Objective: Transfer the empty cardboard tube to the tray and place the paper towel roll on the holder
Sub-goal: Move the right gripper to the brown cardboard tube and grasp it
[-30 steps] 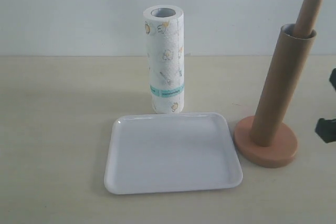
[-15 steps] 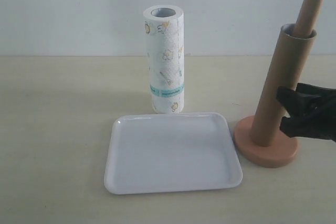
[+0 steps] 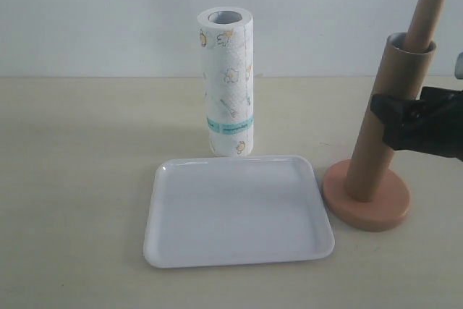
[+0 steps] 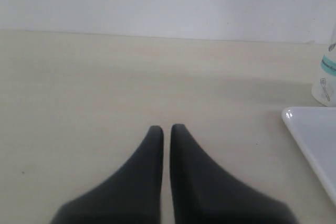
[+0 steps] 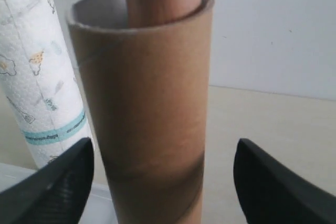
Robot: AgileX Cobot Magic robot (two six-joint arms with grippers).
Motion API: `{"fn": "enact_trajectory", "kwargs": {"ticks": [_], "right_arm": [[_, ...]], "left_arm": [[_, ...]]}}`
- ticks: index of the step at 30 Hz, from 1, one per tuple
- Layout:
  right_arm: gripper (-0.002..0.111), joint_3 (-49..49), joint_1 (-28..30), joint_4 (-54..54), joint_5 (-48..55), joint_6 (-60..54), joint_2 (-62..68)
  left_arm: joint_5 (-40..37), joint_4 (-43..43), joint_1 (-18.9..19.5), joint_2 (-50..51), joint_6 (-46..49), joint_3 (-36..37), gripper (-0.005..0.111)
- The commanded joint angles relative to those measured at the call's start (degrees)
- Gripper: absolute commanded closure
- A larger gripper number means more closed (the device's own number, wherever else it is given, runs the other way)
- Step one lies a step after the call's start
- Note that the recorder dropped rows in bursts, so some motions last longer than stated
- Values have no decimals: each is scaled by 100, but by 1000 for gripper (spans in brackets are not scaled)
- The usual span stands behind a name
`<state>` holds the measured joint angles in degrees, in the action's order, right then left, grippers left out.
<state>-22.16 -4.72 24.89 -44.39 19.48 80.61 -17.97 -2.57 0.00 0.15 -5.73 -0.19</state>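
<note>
The empty cardboard tube (image 3: 389, 117) stands slipped over the dowel of the holder (image 3: 367, 206), leaning slightly; the dowel's rounded top (image 3: 427, 12) sticks out above it. My right gripper (image 3: 383, 121) is open at the tube's mid-height. In the right wrist view the tube (image 5: 152, 103) stands between its fingers (image 5: 63, 182), apart from both. The paper towel roll (image 3: 226, 81) stands upright behind the tray (image 3: 239, 211), which holds nothing. My left gripper (image 4: 166, 128) is shut and empty over bare table, left of the tray's corner (image 4: 315, 140); the exterior view does not show it.
A pale wall runs along the back of the beige table. The holder's disc base sits just right of the tray's right rim. The roll's lower end (image 4: 328, 72) shows at the edge of the left wrist view.
My right gripper came in from the right edge, sank a little and moved left until its open fingers flank the tube. Tube, roll, tray and holder have not moved.
</note>
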Motion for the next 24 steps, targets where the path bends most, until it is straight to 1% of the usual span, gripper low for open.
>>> {"fn": "enact_trajectory", "kwargs": {"ticks": [1, 4, 8, 10, 14, 17, 19, 21, 23, 24], "right_arm": [[38, -33, 22, -9, 33, -8, 6], [38, -33, 22, -9, -42, -19, 310], [38, -33, 22, -9, -727, -72, 906], [38, -33, 22, -75, -902, -82, 1015], [38, -176, 22, -60, -846, -53, 1107], [39, -376, 22, 18, -609, 101, 1107], [45, -502, 22, 200, -370, 313, 1107], [56, -564, 22, 359, -285, 487, 1107], [71, -578, 22, 404, -345, 620, 1107], [77, -578, 22, 415, -400, 633, 1107]], "left_arm": [[3, 21, 8, -15, 26, 19, 103], [3, 21, 8, -15, 26, 19, 103], [3, 21, 8, -15, 26, 19, 103], [3, 21, 8, -15, 26, 19, 103], [3, 21, 8, -15, 26, 19, 103], [3, 21, 8, -15, 26, 19, 103], [3, 21, 8, -15, 26, 19, 103], [3, 21, 8, -15, 26, 19, 103], [3, 21, 8, -15, 26, 19, 103], [3, 21, 8, -15, 26, 19, 103]]}}
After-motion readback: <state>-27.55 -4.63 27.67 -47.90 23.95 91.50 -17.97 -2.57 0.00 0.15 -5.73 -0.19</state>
